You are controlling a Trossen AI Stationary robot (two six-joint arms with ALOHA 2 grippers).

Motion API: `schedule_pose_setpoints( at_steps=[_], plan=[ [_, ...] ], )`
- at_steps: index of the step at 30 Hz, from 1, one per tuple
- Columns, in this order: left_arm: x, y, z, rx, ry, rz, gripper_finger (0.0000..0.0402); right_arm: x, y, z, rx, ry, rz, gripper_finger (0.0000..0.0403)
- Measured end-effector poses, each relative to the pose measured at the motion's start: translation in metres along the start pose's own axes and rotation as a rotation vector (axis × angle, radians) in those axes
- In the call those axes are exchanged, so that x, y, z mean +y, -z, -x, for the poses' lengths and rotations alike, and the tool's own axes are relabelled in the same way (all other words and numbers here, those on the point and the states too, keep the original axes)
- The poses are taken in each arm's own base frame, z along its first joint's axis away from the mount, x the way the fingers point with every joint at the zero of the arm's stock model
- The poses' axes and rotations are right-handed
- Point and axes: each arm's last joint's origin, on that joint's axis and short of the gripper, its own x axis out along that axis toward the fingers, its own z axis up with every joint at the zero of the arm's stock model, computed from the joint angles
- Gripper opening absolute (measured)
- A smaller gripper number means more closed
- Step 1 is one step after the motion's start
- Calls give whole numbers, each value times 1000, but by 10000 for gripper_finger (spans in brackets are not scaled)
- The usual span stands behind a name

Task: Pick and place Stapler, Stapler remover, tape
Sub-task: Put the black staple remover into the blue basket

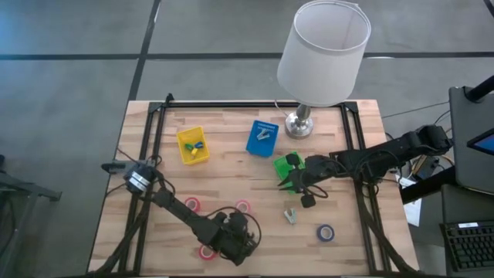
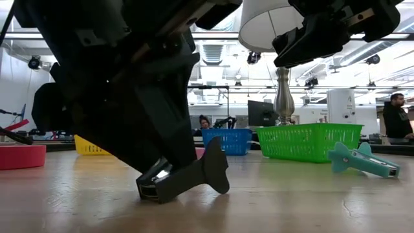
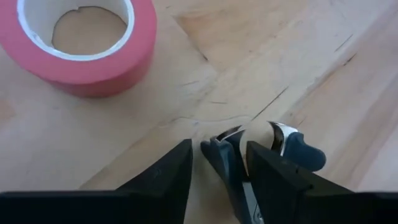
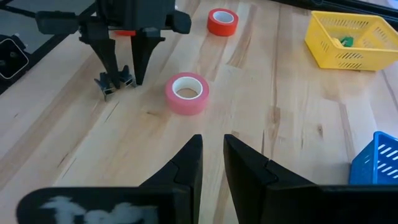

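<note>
My left gripper point(image 1: 235, 235) is low at the table's near side, fingers pointing down and open. A dark blue staple remover point(image 3: 221, 155) with metal claws lies on the table at its fingertips, also seen as the staple remover point(image 4: 114, 81) in the right wrist view. A red tape roll point(image 3: 87, 43) lies just beyond it. More rolls rest flat on the wood: pink point(image 1: 242, 206), red point(image 1: 192, 205), blue point(image 1: 325, 232). A small teal stapler-like tool point(image 1: 290, 215) lies near the middle. My right gripper point(image 1: 293, 184) hovers nearly shut and empty by the green basket point(image 1: 288, 166). My left gripper comes at the staple remover from above. One finger point(image 3: 273, 180) stands over the remover's middle point(image 3: 249, 155), between its two blue handles, and the other finger stands clear beside it. The remover lies on the table. Whether the finger touches it, I cannot tell.
A yellow basket point(image 1: 193, 145) and a blue basket point(image 1: 262, 137) stand toward the far edge, beside a lamp point(image 1: 301, 123) with a wide white shade. A black frame runs round the table. Bare wood lies between the rolls at the near side.
</note>
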Motion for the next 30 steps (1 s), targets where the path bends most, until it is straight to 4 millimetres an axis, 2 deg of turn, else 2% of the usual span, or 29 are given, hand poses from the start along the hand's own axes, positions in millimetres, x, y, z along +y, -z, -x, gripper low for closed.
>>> schedule_pose_setpoints(
  at_steps=[3,9,15,20,26,30],
  plan=[
    [1,-1,0,-19,-10,-35,125,0,0,0,0,0,0,62],
    [3,-10,-3,-105,-34,-40,41,1,5,-1,14,-4,-61,54],
    [5,-37,-4,-151,-57,-111,41,16,12,1,71,-51,-150,58],
    [8,-86,5,-214,-99,-245,50,40,22,6,176,-116,-248,66],
    [17,-166,20,-305,-159,-424,45,70,47,8,270,-185,-357,75],
    [35,-225,21,-353,-243,-492,50,83,66,11,329,-162,-437,77]
  ],
)
